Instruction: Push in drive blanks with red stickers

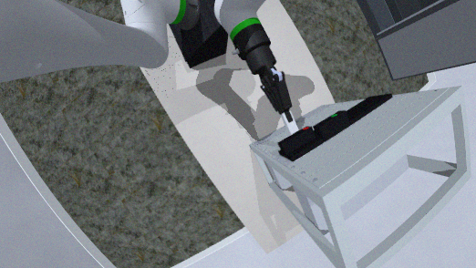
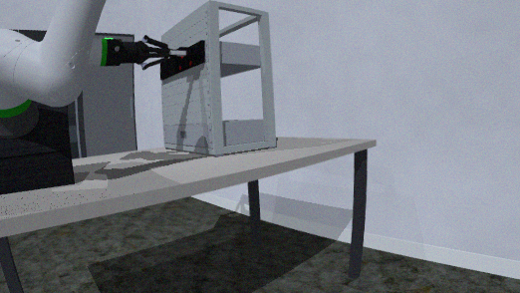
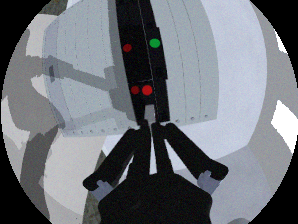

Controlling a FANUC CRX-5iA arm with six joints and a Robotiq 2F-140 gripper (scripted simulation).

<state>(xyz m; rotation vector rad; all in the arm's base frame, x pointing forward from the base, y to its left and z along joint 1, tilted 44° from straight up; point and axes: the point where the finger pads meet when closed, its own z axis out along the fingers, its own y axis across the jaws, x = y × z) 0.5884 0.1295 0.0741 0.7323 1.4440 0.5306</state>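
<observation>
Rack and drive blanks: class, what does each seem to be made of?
The open-framed pale grey rack: probably painted sheet metal, matte, with rivet-like dots along its edges. The black block-shaped drive blanks: matte, maybe plastic; the look leaves it open.

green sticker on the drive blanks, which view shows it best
The wrist view: it faces the rack front squarely, so the green sticker reads as a clear dot beside the red ones. The top view shows only a thin green sliver from above. In the exterior view it is too small to make out.
</observation>
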